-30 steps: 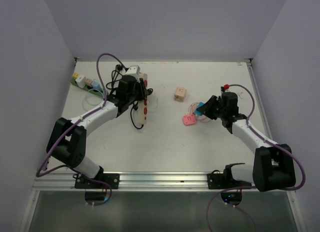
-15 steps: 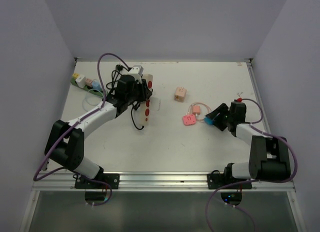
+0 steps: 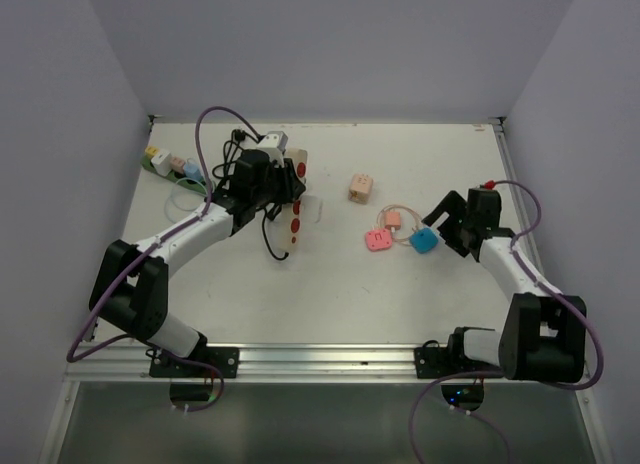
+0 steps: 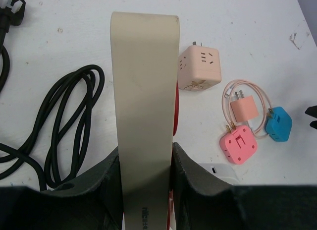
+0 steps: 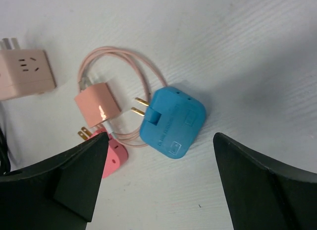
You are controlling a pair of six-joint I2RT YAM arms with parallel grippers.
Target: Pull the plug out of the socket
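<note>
Left wrist view: left jaws clamp cream, red-faced socket (image 4: 143,91); right jaws open, empty.

The power strip (image 4: 143,91) running up the middle of the left wrist view has a cream plastic back, smooth and matt. The black cord (image 4: 64,126) at its left looks rubbery, with a faint sheen. The blue plug (image 5: 172,122) is smooth satin plastic with brassy metal prongs. The pink charger (image 5: 97,104) left of it is glossier. The white table (image 5: 257,46) is matt and faintly grained.
</note>
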